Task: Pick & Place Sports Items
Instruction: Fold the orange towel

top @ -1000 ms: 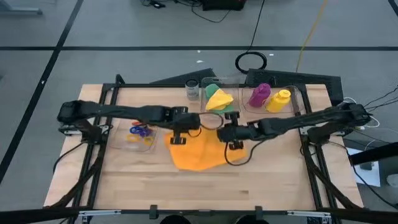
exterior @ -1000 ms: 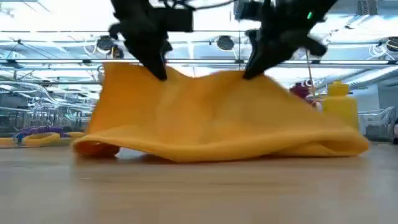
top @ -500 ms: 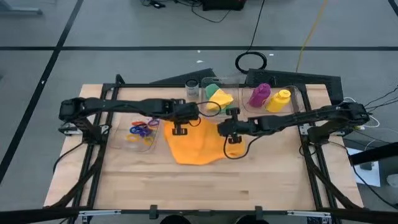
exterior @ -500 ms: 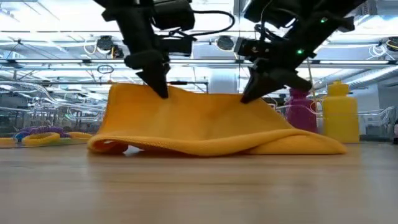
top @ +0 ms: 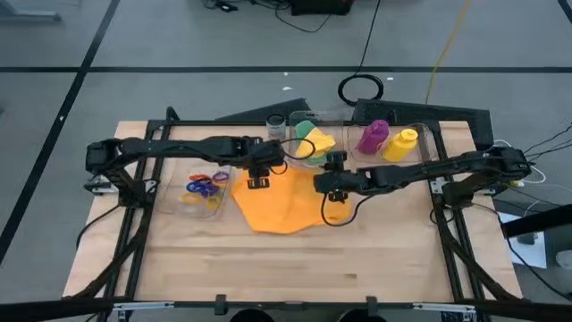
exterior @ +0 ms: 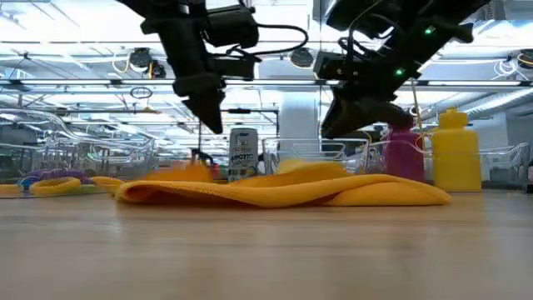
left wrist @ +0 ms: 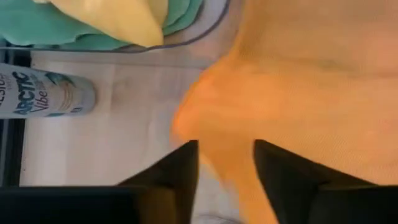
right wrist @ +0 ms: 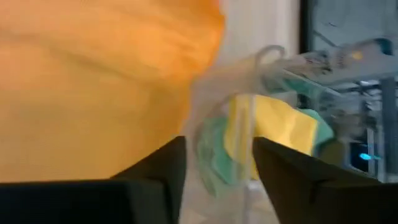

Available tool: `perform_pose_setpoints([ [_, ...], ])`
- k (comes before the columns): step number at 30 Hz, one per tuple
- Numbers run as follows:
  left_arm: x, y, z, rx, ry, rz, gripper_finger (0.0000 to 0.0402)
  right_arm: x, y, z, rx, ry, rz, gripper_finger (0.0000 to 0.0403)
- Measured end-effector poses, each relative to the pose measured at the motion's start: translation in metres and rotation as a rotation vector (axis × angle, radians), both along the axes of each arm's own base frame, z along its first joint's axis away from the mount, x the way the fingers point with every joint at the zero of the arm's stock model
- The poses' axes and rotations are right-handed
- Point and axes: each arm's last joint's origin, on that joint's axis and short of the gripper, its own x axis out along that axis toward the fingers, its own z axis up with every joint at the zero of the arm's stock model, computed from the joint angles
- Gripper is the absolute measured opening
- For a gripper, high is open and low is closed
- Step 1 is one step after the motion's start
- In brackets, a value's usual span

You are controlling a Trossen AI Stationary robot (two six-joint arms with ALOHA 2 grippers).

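Cloth is my landmark: I see the orange one lying slack on the table, a low rumpled heap in the low view, with nothing gripping it.

My left gripper hangs just above the cloth's far left corner. Through its wrist camera I see the two fingers parted with a clear gap, the orange edge lying beneath and between them, untouched. In the low view that gripper points down, well clear of the fabric.

My right gripper hovers over the cloth's far right corner. Its wrist view shows the jaws apart and empty, the orange cloth spread below them and a clear box just past its edge. From table height the gripper sits a little above the heap.

Beyond the cloth, that clear box holds a yellow cloth on a green cloth. A white can stands just left of that box. Right of it, a second box holds a purple bottle and a yellow bottle. Left of the orange cloth, coloured rings lie in a third box.
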Motion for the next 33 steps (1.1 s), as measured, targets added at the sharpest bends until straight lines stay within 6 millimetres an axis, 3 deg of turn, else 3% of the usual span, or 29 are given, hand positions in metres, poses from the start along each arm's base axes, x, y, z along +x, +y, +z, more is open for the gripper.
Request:
perform_pose_setpoints([
  [7,-0.003,0.002,0.004,-0.012,0.009,0.008,0.021,0.0,0.001,0.001,-0.065,0.006,-0.023,0.0199],
  [13,-0.004,-0.019,0.007,-0.118,0.009,-0.055,0.023,0.0,0.02,0.0,-0.025,0.011,0.074,0.0233],
  [18,-0.002,-0.056,0.007,-0.136,0.014,-0.117,0.023,-0.003,0.051,0.0,-0.01,0.012,0.184,0.0245],
  [26,-0.006,-0.135,0.005,-0.055,-0.031,-0.141,0.023,-0.018,0.11,0.0,0.08,-0.032,0.3,0.0247],
  [30,-0.014,-0.17,-0.013,-0.042,-0.099,-0.146,0.023,-0.026,0.132,-0.006,0.176,-0.053,0.335,0.0247],
  [33,-0.021,-0.186,-0.03,-0.06,-0.148,-0.139,0.023,-0.031,0.142,-0.021,0.204,-0.048,0.331,0.0247],
])
